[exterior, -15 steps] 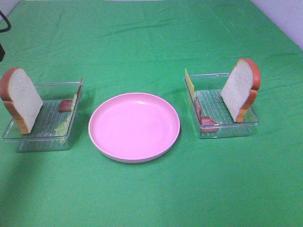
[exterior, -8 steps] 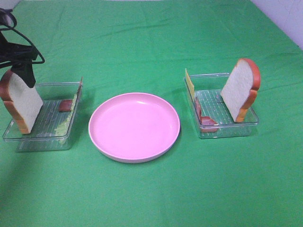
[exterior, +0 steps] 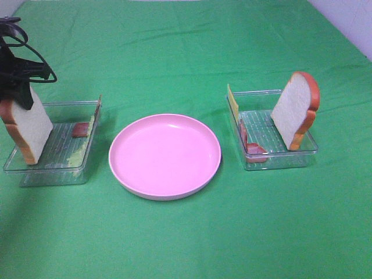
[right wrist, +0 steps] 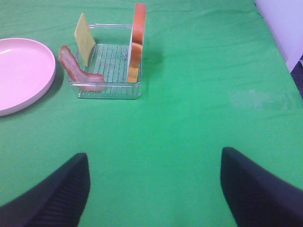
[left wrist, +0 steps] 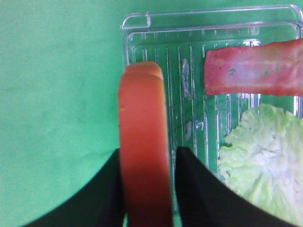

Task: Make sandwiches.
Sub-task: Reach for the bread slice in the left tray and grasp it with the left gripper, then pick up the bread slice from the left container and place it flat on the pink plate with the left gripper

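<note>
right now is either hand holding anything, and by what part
The left hand grips the upright bread slice in the left tray by its top crust edge; the right hand is open and empty.

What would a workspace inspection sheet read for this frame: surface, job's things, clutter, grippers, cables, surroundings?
Surface: green cloth, lightly creased.
Job's things: left clear plastic tray holds an upright white bread slice with orange-brown crust, a pink-red bacon strip and pale green lettuce. Right clear plastic tray holds a second upright bread slice and a thin yellow cheese slice, with a second bacon strip at its corner. Round pink plate between the trays, nothing on it.
Clutter: nothing seen.
Grippers: left gripper closed on the first slice's crust. Right gripper open above the cloth, holding nothing.
Cables: black cable loops by the left arm.
Surroundings: pale wall at the far right corner.
</note>
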`<state>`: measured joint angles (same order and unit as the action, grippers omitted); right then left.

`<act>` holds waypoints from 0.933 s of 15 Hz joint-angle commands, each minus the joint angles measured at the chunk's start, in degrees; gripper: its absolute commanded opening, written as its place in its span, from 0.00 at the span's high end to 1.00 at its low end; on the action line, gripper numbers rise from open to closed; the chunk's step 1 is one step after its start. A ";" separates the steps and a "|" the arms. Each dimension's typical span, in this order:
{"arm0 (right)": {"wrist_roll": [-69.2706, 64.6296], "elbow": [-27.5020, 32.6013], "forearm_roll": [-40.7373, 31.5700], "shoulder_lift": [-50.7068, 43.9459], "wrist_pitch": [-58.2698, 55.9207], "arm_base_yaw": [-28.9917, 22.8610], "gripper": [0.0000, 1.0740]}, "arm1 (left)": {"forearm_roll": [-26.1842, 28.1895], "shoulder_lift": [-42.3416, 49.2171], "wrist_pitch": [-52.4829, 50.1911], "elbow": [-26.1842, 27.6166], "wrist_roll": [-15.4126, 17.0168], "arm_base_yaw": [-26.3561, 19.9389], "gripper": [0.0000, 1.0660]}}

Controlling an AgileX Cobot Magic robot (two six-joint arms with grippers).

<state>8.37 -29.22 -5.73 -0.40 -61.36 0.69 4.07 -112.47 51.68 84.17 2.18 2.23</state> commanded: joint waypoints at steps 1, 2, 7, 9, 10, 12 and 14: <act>0.74 0.23 0.00 -0.74 0.52 0.23 0.32 | -0.23 0.11 0.52 0.34 0.40 -0.06 0.95; 0.74 0.23 0.00 -0.74 0.52 0.23 0.32 | -0.23 0.74 0.57 0.34 0.29 -0.06 1.00; 0.74 0.23 0.00 -0.74 0.52 0.23 0.32 | 0.40 7.68 4.58 3.67 0.34 -0.06 1.00; 0.74 0.23 0.00 -0.74 0.52 0.23 0.32 | 3.90 12.78 8.19 6.30 0.29 -0.06 1.00; 0.74 0.23 0.00 -0.74 0.52 0.23 0.32 | 8.94 16.04 9.00 7.22 -0.23 -0.06 1.00; 0.74 0.23 0.00 -0.74 0.52 0.23 0.32 | 19.25 18.33 8.94 7.22 -5.33 -0.06 1.00; 0.74 0.23 0.00 -0.74 0.52 0.23 0.32 | 30.60 17.99 9.22 6.70 -11.63 0.74 1.00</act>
<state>8.37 -29.22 -5.73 -0.40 -61.36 0.69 31.74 -94.54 60.73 91.16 -7.96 2.81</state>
